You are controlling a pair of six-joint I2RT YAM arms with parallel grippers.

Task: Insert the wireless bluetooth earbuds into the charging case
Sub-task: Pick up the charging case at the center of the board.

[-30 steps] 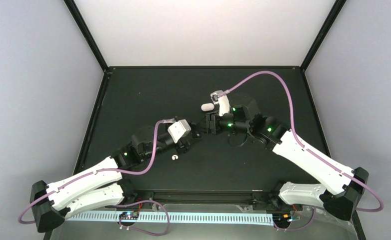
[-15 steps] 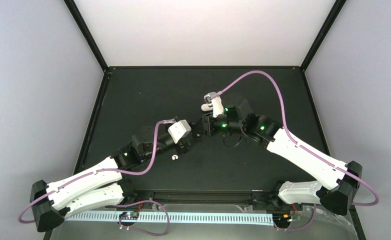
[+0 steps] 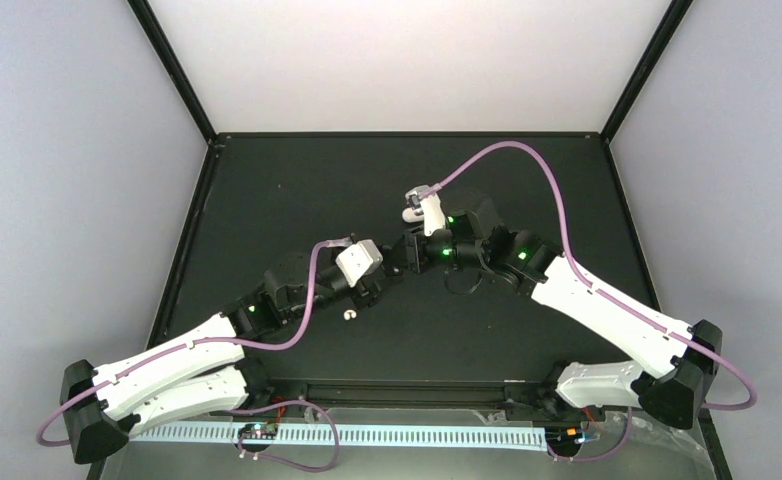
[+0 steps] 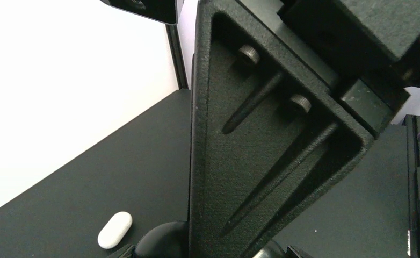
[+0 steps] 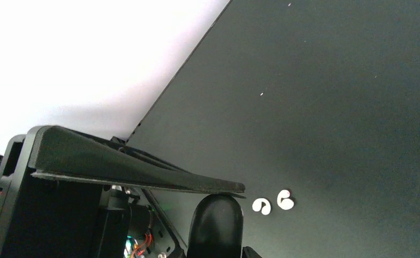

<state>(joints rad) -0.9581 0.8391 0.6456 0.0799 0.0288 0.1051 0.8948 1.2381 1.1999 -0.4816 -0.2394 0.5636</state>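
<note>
Top external view: charging case (image 3: pixel 408 214), lid apparently shut, partly hidden under the right wrist.
Change: right gripper (image 3: pixel 405 257) has shifted left, meeting left gripper (image 3: pixel 387 270) just nearer than the case.
Earbuds (image 5: pixel 261 206): both loose, side by side, left of the case and well nearer; insertion judged not begun.
Pincers: gap unseen on both; cannot tell.
Writing: none legible.

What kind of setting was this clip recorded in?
Most likely a lab robot test cell, not a home or shop: a black table boxed in by plain pale walls and black frame posts, with the left arm and right arm bolted at its near edge.
</note>
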